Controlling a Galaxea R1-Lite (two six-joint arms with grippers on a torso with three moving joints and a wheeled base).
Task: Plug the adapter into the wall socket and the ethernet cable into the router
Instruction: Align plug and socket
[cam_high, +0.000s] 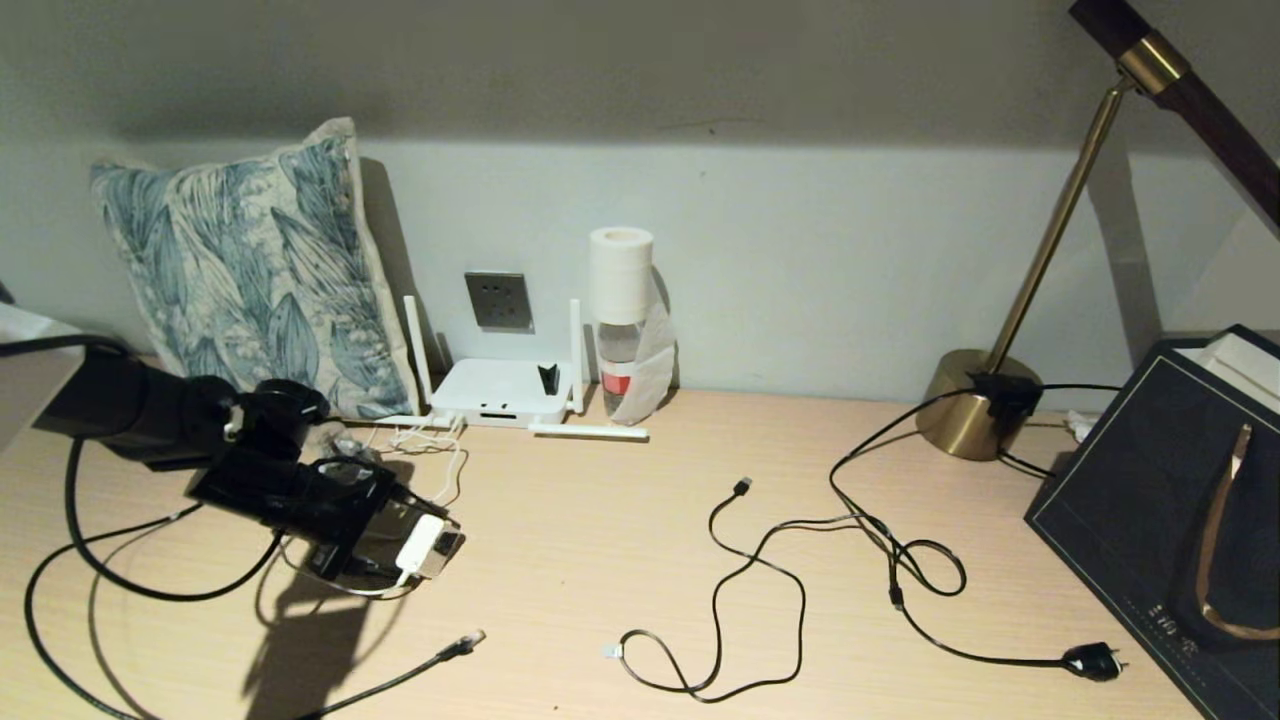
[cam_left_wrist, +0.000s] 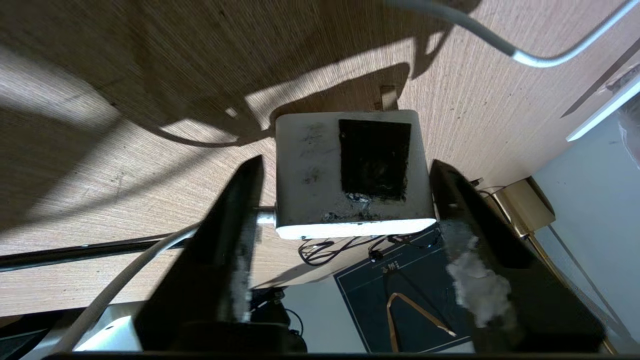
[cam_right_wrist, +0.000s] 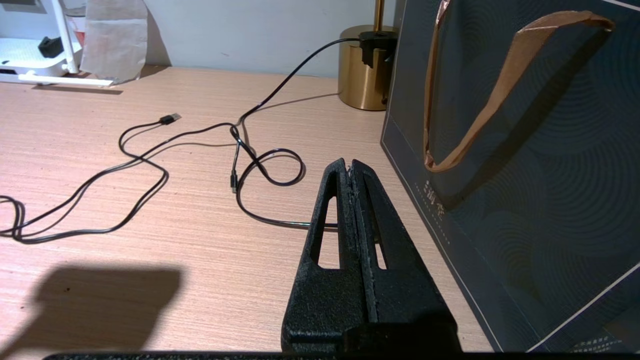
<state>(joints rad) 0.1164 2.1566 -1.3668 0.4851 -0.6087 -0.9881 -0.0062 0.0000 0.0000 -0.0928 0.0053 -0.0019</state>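
Note:
The white adapter, black square facing the wrist camera, sits between the fingers of my left gripper, which is open around it above the desk's left side. Its thin white cord trails back past one finger. The grey wall socket is on the wall behind the white router. The ethernet cable's clear connector lies on the desk near the front edge, below the left gripper. My right gripper is shut and empty, low over the desk beside a dark bag.
A black USB cable and the lamp's cord with its black plug sprawl mid-desk. The brass lamp base and a dark paper bag fill the right. A pillow and a bottle flank the router.

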